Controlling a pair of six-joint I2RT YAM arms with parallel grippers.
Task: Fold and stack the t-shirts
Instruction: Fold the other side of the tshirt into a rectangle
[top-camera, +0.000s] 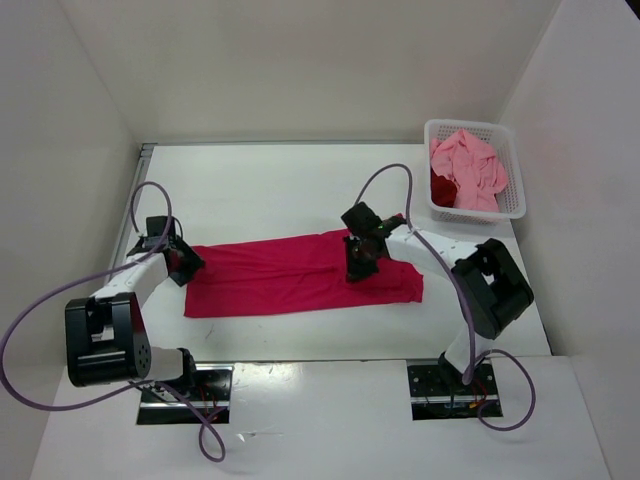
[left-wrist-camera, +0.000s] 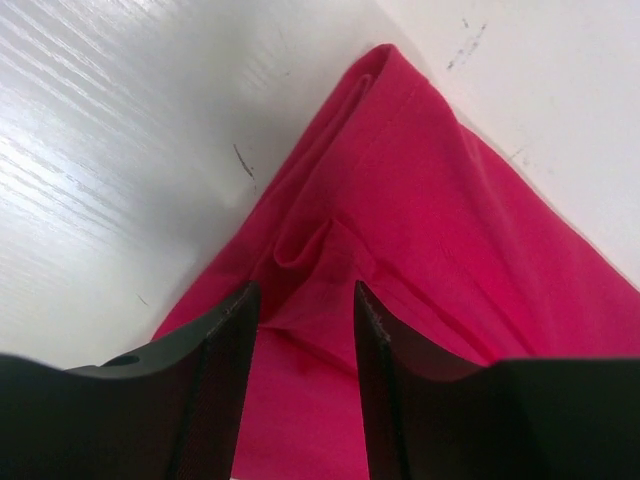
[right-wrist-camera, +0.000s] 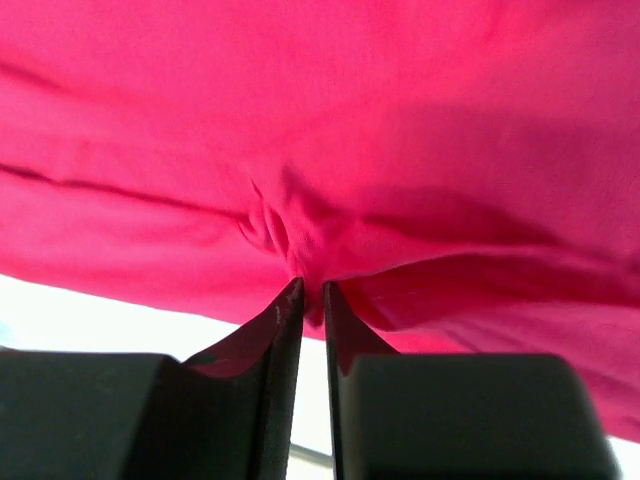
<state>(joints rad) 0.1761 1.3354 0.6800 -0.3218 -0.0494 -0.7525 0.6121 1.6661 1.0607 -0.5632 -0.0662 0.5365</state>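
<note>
Magenta shirt (top-camera: 285, 275) stretched flat across the table (top-camera: 290, 190), an arm at each end.

The left gripper (top-camera: 180, 262) sits on the shirt's left end, its fingers apart and straddling a small pucker of cloth without clamping it. The shirt's long axis runs left to right from there. The right gripper (right-wrist-camera: 312, 290) is pinched together on a fold right of the middle, so the short right end lies beyond it. The pink shirt (top-camera: 470, 165) and dark red shirt (top-camera: 443, 188) wait in the basket (top-camera: 470, 124), far right.
</note>
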